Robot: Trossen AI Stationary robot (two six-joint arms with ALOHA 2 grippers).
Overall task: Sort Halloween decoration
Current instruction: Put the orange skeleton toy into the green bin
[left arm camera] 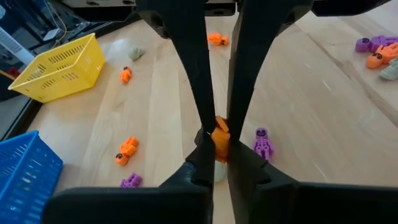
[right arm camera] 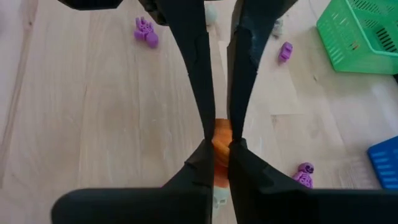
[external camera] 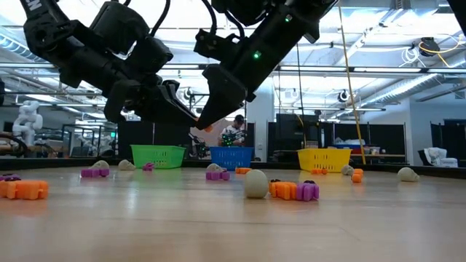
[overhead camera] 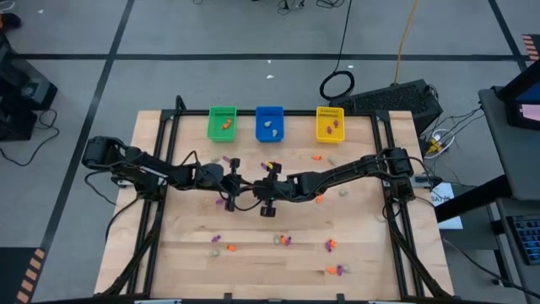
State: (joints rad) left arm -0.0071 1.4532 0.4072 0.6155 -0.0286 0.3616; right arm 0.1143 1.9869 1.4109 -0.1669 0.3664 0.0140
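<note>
Orange trinket [left arm camera: 220, 139] sits pinched between the left gripper [left arm camera: 219, 144] fingertips; right gripper [right arm camera: 218, 144] likewise clamps an orange piece [right arm camera: 221, 142] (both above mid-table).

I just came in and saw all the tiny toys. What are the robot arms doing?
The robot is sorting little Halloween trinkets on a wooden table. Both hands meet over the middle: the left hand and the right hand are each shut on a small orange trinket. Whether that is one shared piece or two is unclear. The green bin, blue bin and yellow bin already hold a few.
</note>
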